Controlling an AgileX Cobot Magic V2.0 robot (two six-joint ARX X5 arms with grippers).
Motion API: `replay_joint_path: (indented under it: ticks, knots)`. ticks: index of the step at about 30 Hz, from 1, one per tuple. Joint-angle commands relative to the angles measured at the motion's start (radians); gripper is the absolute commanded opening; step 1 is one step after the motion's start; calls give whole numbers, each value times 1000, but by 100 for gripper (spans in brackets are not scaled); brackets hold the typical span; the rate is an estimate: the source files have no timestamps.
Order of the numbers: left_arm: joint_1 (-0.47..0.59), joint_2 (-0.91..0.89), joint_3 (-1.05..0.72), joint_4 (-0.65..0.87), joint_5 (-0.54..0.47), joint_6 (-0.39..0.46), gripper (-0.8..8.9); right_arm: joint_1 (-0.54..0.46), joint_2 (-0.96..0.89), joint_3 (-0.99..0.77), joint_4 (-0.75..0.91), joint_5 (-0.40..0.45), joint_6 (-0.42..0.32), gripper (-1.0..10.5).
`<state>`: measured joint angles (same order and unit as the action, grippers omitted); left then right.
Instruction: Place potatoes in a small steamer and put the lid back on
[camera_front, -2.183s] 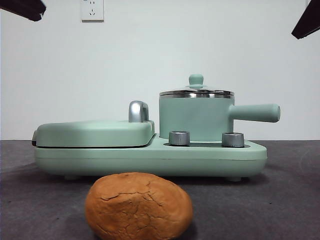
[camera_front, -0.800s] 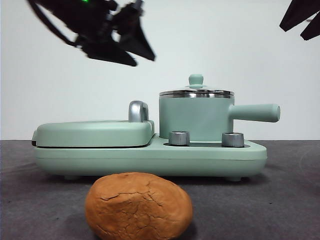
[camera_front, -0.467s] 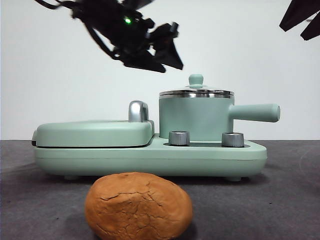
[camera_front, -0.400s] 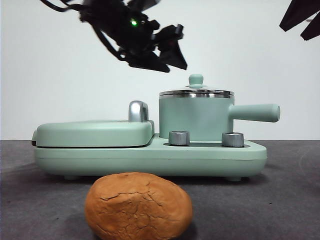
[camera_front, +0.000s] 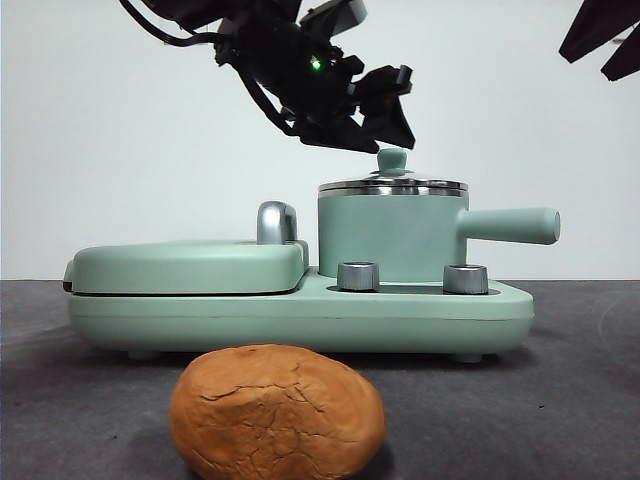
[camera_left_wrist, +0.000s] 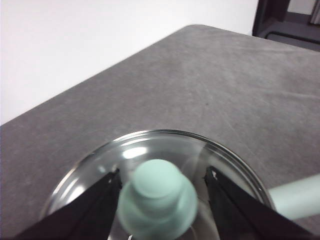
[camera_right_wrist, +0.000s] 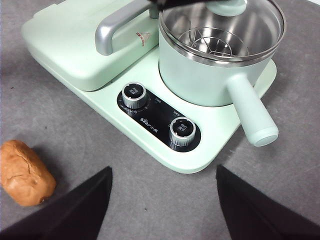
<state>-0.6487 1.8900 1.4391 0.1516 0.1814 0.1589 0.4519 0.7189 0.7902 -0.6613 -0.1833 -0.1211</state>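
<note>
Potato (camera_front: 277, 412): one orange-brown oval lump with cracked matte skin, bottom centre of the front view, lying on the grey bench (camera_front: 580, 400) in front of the appliance and apart from it.

Small steamer (camera_front: 392, 238): mint-green pot with steel rim, centre right of the front view, seated on the mint-green cooker base (camera_front: 300, 318); its straight handle (camera_front: 510, 225) points toward the right edge.

Lid (camera_front: 393, 184): clear, steel-rimmed, resting on the steamer, mint-green knob (camera_front: 392, 159) upright on top.

Left pincer (camera_front: 385, 120): upper centre of the front view, just above the knob. In the left wrist view its jaws stand apart on either side of the knob (camera_left_wrist: 157, 200), no contact visible, nothing gripped.

Right pincer (camera_right_wrist: 162, 192): jaws wide apart, empty, high above the bench.

Griddle cover (camera_front: 190, 265): flat mint-green, chrome handle (camera_front: 277, 222), centre left.

Two control dials (camera_front: 358, 276): front of the base, below the steamer.
</note>
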Motion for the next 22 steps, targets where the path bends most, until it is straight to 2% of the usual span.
replay_joint_path:
  ticks: [1,13,15,17,19,22]
  knots:
    - [-9,35,27,14,0,34,277,7,5,13,10,-2,17,329]
    - [-7,65,27,53,-2,35,273,7,5,13,10,-2,17,329]
    - [-7,65,27,53,-3,35,222,7,5,13,10,-2,17,329]
    - [-7,65,27,54,-7,35,110,7,5,13,10,-2,17,329]
    - [-7,65,27,54,-16,37,40,7,5,13,9,-2,17,329]
    - [-7,65,27,54,-35,38,22,7,5,13,7,-2,17,329]
